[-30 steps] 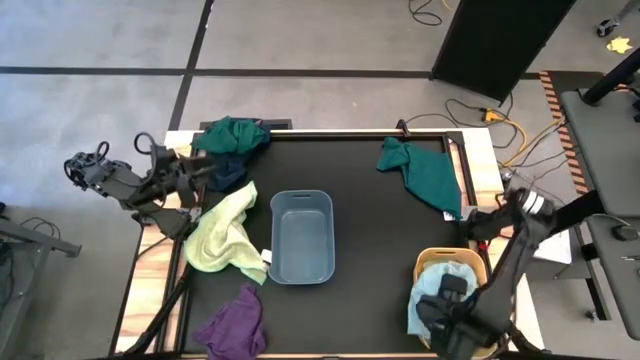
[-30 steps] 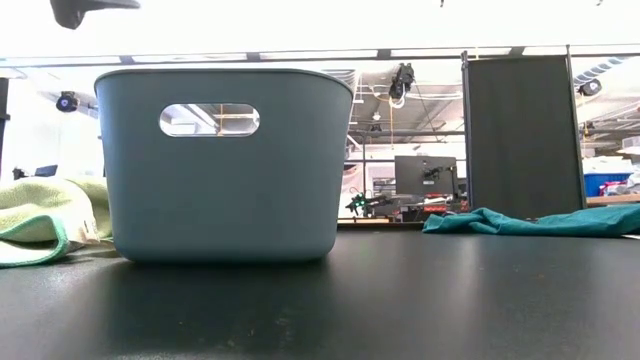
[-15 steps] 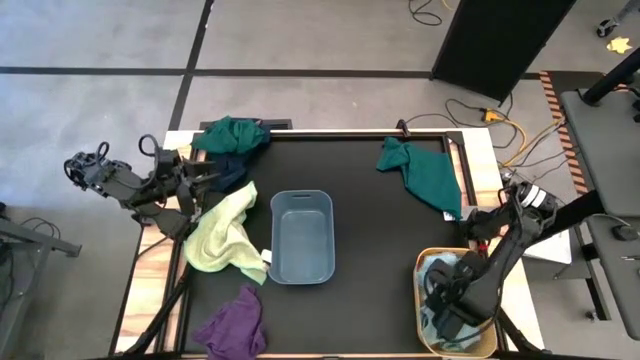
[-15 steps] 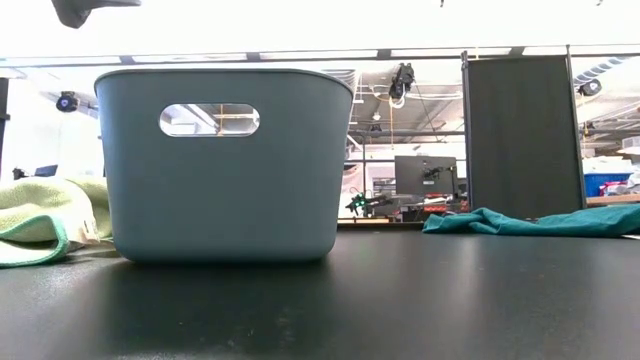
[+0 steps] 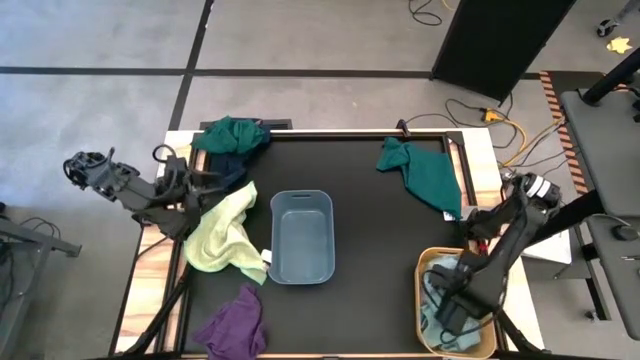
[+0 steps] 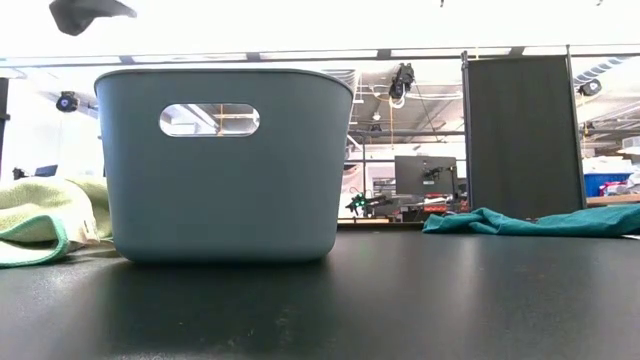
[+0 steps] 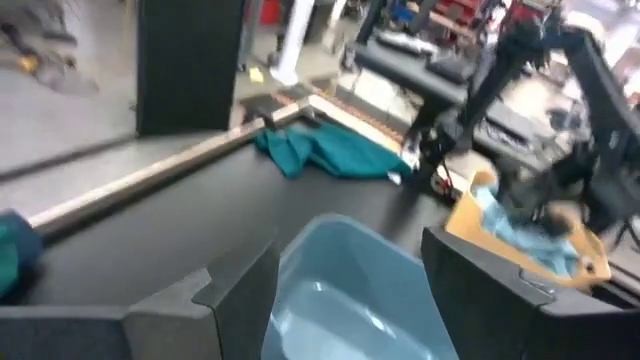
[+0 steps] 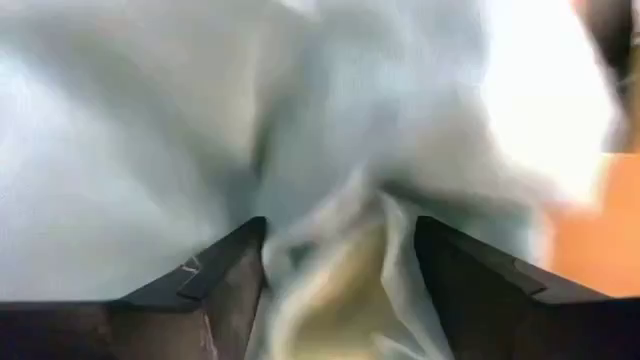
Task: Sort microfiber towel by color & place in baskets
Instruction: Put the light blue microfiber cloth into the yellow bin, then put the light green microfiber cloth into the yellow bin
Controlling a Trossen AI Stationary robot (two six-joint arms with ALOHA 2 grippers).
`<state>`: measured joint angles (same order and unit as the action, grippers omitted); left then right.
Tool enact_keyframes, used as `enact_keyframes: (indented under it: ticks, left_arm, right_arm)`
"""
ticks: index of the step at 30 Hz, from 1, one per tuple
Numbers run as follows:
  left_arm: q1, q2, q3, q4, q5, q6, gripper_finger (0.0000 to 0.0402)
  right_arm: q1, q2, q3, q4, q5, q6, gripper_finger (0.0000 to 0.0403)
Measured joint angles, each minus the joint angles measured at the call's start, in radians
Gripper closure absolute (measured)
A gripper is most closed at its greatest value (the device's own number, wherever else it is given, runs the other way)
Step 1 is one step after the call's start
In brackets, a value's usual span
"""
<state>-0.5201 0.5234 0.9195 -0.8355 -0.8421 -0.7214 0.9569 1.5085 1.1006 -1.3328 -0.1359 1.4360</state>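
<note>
light blue towel [image 8: 200, 130] fills the space just in front of the right gripper [image 8: 340, 250], inside the yellow-orange basket [image 5: 428, 262]; the jaws stand spread, with folds of cloth between them, but i cannot tell if they pinch it. the left gripper [image 7: 350, 270] hangs with jaws spread and nothing between them, and the grey-blue basket [image 7: 350, 290] shows beyond its gap. below these jaws lies the pale yellow-green towel [image 5: 225, 235]. a dark green towel [image 5: 425, 172] lies well apart.
</note>
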Motion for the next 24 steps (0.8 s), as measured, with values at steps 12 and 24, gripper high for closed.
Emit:
enact_keyframes:
  ticks: [12, 24]
  left_arm:
    - [0.004, 0.263, 0.0, -0.2, 0.252, -0.37, 0.0206]
    - [0.162, 0.472, -0.005, -0.537, 0.503, -0.805, 0.0182]
  right_arm:
    - [-0.002, -0.2, 0.401, -0.241, 0.431, 0.167, 0.0114]
    - [-0.065, -0.231, 0.498, -0.2, 0.802, 0.017, 0.0092]
